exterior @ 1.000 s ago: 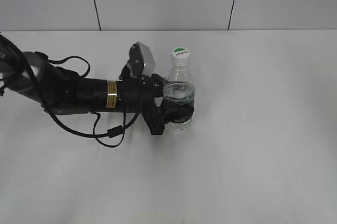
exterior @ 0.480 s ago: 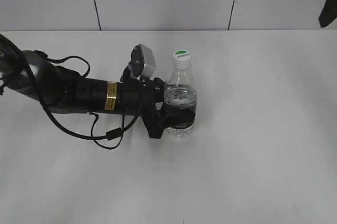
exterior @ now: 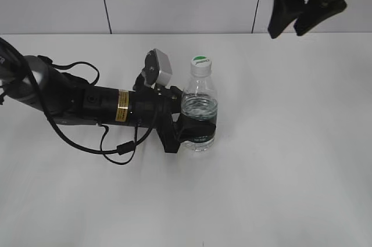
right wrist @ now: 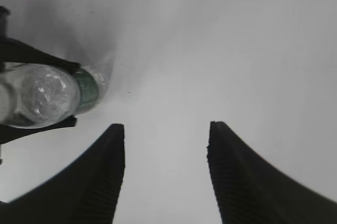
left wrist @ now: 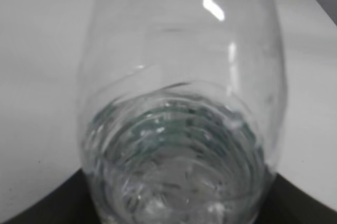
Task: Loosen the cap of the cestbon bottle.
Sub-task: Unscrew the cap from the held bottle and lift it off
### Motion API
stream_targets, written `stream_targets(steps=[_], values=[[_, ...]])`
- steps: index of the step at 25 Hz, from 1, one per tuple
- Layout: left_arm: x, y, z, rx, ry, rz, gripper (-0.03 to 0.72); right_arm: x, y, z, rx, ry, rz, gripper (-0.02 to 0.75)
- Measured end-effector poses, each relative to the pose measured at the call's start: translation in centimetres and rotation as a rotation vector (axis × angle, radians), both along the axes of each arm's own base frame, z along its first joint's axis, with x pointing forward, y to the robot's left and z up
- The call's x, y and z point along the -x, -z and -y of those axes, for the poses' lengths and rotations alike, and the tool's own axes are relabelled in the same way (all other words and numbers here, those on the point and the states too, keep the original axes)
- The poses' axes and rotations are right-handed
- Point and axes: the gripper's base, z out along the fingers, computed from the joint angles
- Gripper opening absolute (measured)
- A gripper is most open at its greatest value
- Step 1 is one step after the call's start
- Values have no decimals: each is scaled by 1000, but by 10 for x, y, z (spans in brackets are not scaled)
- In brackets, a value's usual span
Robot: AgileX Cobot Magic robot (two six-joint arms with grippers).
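The left gripper (exterior: 195, 131) is clamping the cestbon bottle (exterior: 198, 110) around its green label, keeping it upright on the table (exterior: 290, 142). The cap (exterior: 200, 63) is sitting above this gripper, apparently untouched. The right gripper (exterior: 290, 23) is hovering wide apart and empty, well away.

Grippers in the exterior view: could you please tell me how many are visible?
2. The left gripper is clamped around the cestbon bottle near the table's centre. The right gripper hangs open at the upper right, empty.
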Motion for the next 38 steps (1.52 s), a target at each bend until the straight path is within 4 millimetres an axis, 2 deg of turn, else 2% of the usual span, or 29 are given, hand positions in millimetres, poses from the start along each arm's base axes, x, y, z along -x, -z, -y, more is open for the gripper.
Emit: stream_targets(steps=[6,13,25,33,38], values=[[0,0,0,-1,2,0,409,11,-4,-50,-21,-102,16,390],[0,0,0,-2,4,0,409,15,5,-86,-55,-141,-18,390],[1,0,0,-3,8,1,409,20,25,-108,-68,-166,-84,390],[1,0,0,-3,8,1,409,19,27,-110,-67,-168,-89,389],[1,0,0,-3,8,1,409,17,35,-111,-59,-167,-106,389]])
